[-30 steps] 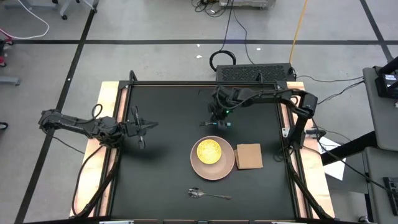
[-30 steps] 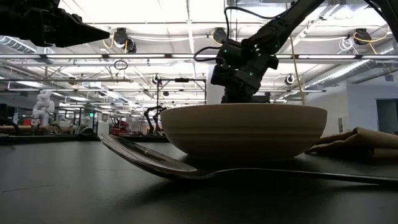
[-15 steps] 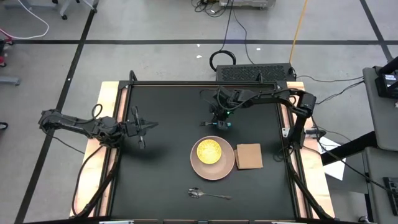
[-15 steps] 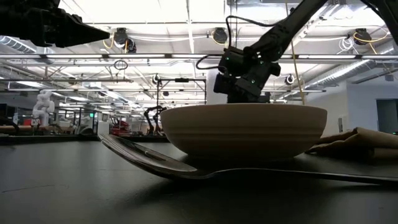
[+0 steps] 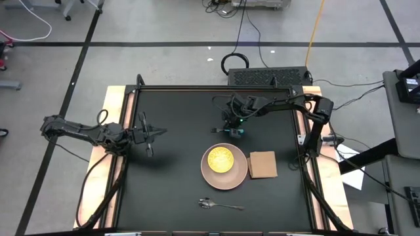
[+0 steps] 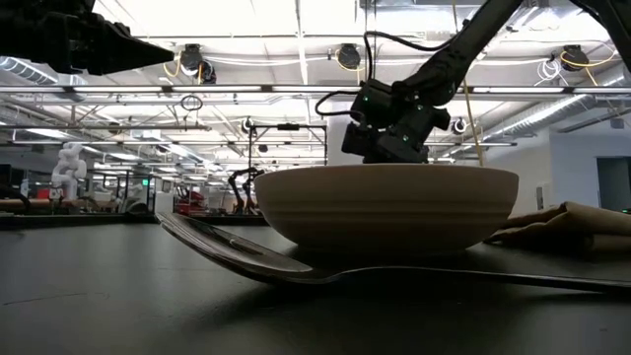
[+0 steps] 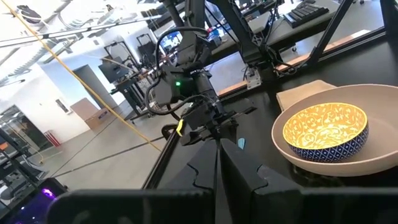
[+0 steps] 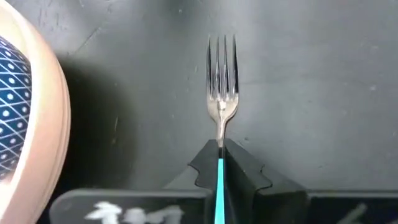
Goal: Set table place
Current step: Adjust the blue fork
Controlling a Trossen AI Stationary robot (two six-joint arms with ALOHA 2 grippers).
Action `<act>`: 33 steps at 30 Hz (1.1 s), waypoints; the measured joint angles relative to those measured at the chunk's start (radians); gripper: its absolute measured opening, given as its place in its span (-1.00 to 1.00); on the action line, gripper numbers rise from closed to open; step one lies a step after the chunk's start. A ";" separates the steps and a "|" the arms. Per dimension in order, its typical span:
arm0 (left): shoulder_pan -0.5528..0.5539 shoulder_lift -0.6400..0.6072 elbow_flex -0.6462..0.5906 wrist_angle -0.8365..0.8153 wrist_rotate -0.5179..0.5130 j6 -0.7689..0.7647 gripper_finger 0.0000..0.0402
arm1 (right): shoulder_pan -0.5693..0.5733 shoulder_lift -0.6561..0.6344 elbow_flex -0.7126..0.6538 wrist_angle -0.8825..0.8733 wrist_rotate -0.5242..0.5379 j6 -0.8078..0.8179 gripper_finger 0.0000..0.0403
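Note:
The pale pink plate (image 5: 235,179) lies at the table's (image 5: 170,190) middle right with the yellow dish (image 5: 220,159) on it. The tan napkin (image 5: 262,164) lies right of the plate and the silver spoon (image 5: 220,205) in front of it. Just beyond the plate's far rim, my right gripper (image 5: 231,130) is shut on the blue-handled fork (image 8: 221,81). In the low view the plate (image 6: 385,202) hides its fingertips. My left gripper (image 5: 159,131) hangs shut and level at the table's left, holding nothing. My right gripper pinches the fork's blue handle (image 8: 219,163) between its two fingers, which lie along the fork. It slants down from the table's far right. The neck and tines (image 8: 222,56) stick out past the fingertips, low over the black tabletop; whether they touch it I cannot tell.
The left half of the table is bare black surface. Pale wooden strips (image 5: 115,118) run along the left and right sides. A black box with cables (image 5: 268,75) sits beyond the far edge.
My right gripper has come down a little behind the plate's far rim, carrying the fork with it.

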 joint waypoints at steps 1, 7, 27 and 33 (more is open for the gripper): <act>0.000 0.000 0.000 0.000 0.000 0.000 -0.87 | 0.000 0.000 0.000 0.007 0.000 0.002 -0.87; 0.000 0.000 0.000 0.000 0.000 0.000 -0.87 | 0.002 0.000 0.000 0.016 0.000 0.001 -0.63; 0.000 0.000 0.000 -0.002 0.000 -0.003 -0.87 | 0.009 0.000 -0.048 0.053 0.007 0.000 -0.29; 0.000 0.000 0.000 -0.002 0.000 -0.002 -0.87 | 0.008 0.000 -0.053 0.050 0.048 -0.005 -0.29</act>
